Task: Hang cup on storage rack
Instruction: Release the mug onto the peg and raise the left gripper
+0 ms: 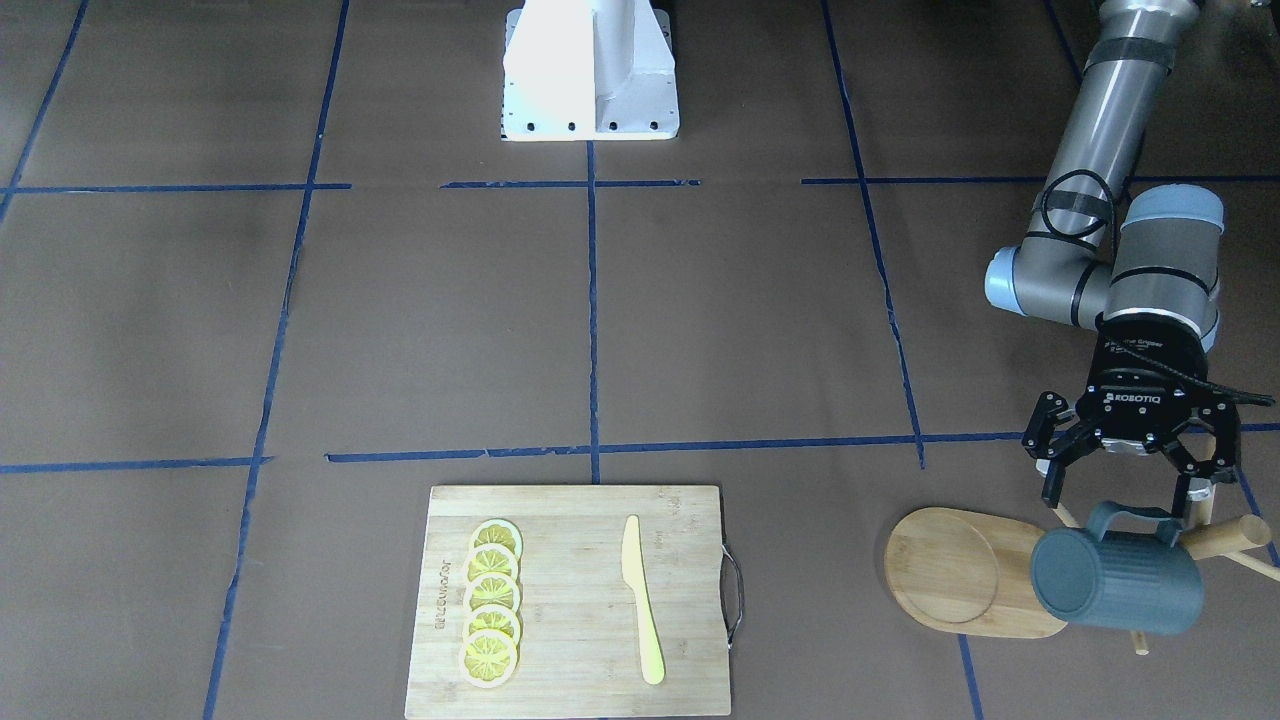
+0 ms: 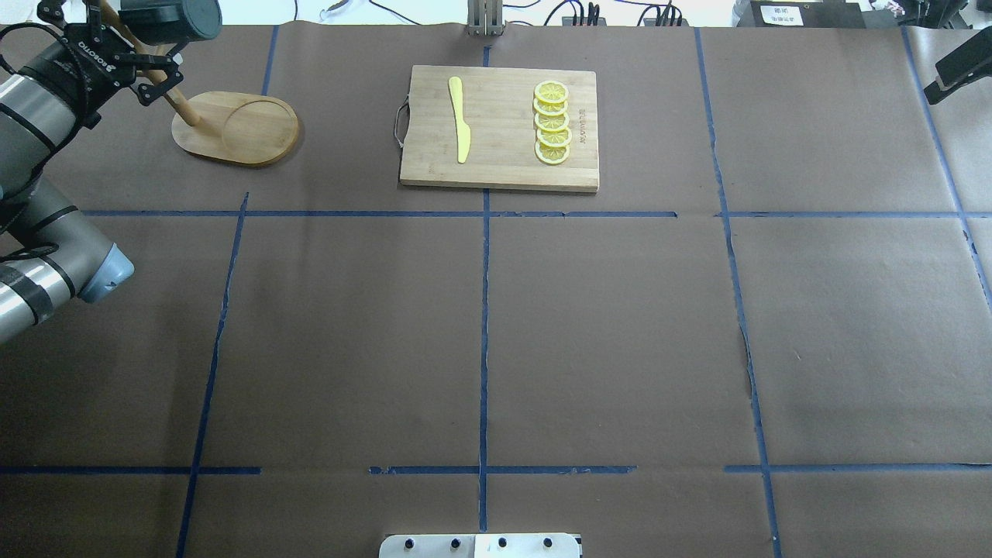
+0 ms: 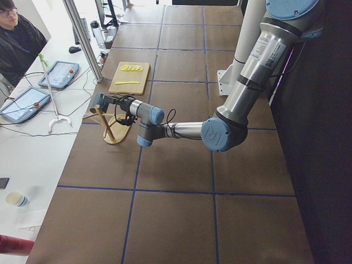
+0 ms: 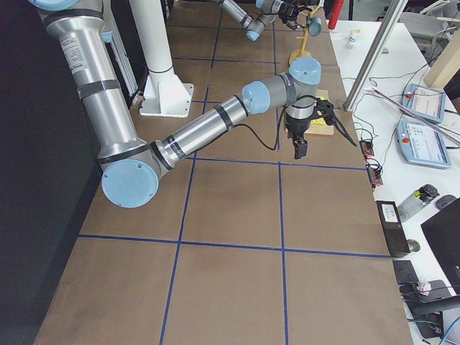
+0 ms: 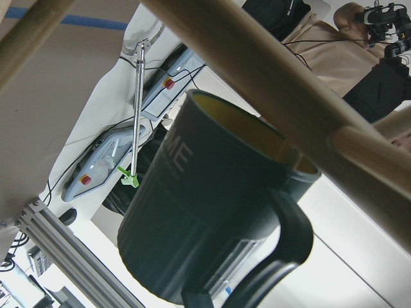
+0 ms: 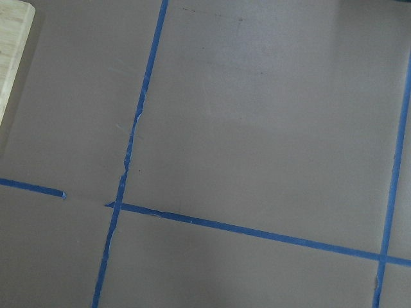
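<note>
Ribbed teal cup (image 1: 1118,588) — yellow inside, loop hdl

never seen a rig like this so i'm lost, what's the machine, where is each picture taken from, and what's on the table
It is a robot with two arms at a table, each ending in a two-finger pincer. Four pictures come from fixed cameras: one facing the robot, one above and behind it, one at each table end. Two come from wrist cameras. On the table lie a cutting board carrying lemon slices and a yellow knife, and a wooden mug rack. A dark blue cup hangs sideways there, apparently hooked by its handle. The left pincer is open astride that handle, gripping nothing. The right pincer hangs over the table; its state is unclear.
</note>
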You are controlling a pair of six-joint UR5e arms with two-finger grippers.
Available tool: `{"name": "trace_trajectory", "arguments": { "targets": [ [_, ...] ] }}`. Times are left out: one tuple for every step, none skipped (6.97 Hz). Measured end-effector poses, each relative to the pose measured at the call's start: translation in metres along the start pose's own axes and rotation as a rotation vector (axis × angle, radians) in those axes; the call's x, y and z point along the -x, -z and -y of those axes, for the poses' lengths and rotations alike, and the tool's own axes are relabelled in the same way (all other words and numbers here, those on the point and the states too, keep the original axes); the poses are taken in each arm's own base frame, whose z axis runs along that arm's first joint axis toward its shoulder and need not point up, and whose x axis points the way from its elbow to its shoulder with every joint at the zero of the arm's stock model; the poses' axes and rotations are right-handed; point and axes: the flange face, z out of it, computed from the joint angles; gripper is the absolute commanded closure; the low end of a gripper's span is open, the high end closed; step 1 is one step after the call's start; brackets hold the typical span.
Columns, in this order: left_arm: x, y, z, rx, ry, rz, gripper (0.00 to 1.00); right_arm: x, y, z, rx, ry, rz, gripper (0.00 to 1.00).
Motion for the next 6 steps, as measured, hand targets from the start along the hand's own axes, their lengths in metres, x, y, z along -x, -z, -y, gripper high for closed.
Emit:
{"name": "trace_trajectory", "arguments": {
  "targets": [
    [-0.013, 0.006, 0.003, 0.001, -0.007, 0.015, 0.00, 0.000, 0.000, 0.000, 0.000, 0.000, 0.000, 0.00],
    [-0.023, 0.017, 0.006, 0.002, -0.012, 0.024, 0.00, 0.000, 0.000, 0.000, 0.000, 0.000, 0.000, 0.00],
    [-0.027, 0.029, 0.006, 0.007, -0.014, 0.029, 0.00, 0.001, 0.001, 0.000, -0.001, 0.001, 0.001, 0.00],
    [-0.031, 0.043, 0.002, 0.017, -0.013, 0.038, 0.00, 0.001, 0.001, 0.001, -0.002, 0.002, 0.001, 0.00],
    [-0.038, 0.056, -0.002, 0.022, -0.017, 0.057, 0.00, 0.001, 0.001, 0.001, -0.002, 0.002, 0.001, 0.00],
    [-0.058, 0.063, -0.004, 0.009, -0.036, 0.085, 0.00, 0.001, 0.000, 0.001, -0.001, 0.001, 0.001, 0.00]
  ]
}}
